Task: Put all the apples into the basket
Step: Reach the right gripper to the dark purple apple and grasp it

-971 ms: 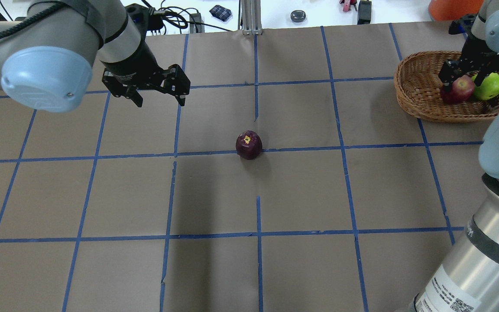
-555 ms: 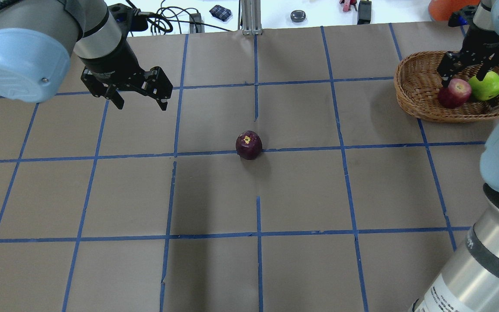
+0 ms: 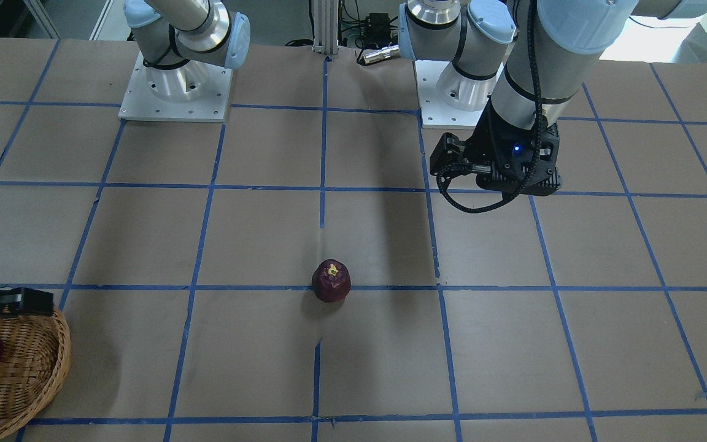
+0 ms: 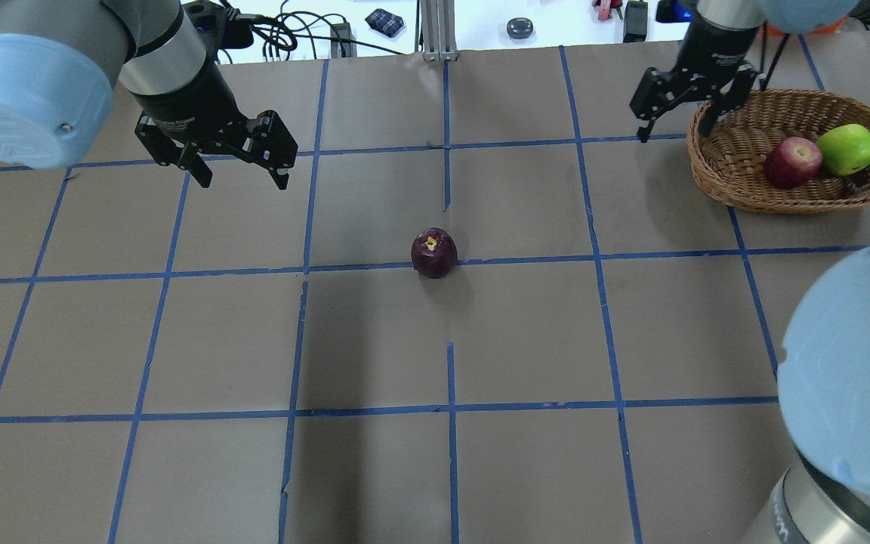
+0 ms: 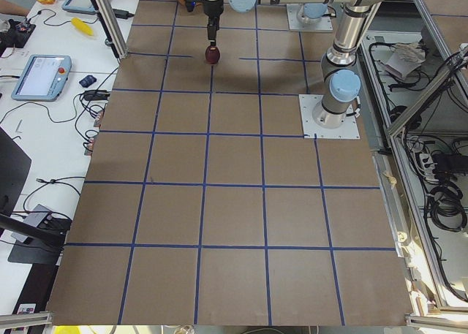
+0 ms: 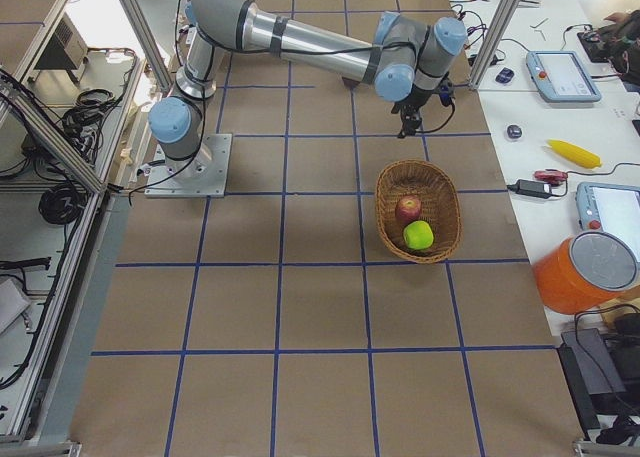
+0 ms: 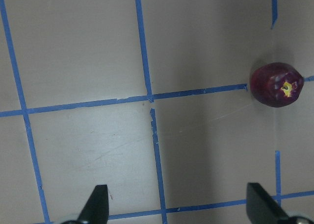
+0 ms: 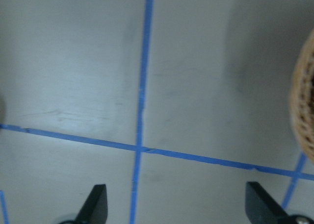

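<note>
A dark maroon apple (image 4: 433,253) with a yellow spot lies alone near the table's middle; it also shows in the front view (image 3: 331,281) and the left wrist view (image 7: 276,85). The wicker basket (image 4: 722,175) at the far right holds a red apple (image 4: 792,162) and a yellow-green apple (image 4: 847,149). My left gripper (image 4: 242,180) hangs open and empty, left of and beyond the maroon apple. My right gripper (image 4: 678,127) is open and empty, just left of the basket's rim, whose edge shows in the right wrist view (image 8: 306,101).
Blue tape lines (image 4: 450,264) grid the brown table. Cables (image 4: 291,34) and small items lie past the far edge. An orange container (image 6: 590,272) stands off the table beyond the basket. My right arm's elbow (image 4: 858,363) fills the overhead view's lower right.
My right gripper has lifted out of the basket and moved left past its rim, leaving the red apple inside. My left gripper has shifted left. The maroon apple has not moved.
</note>
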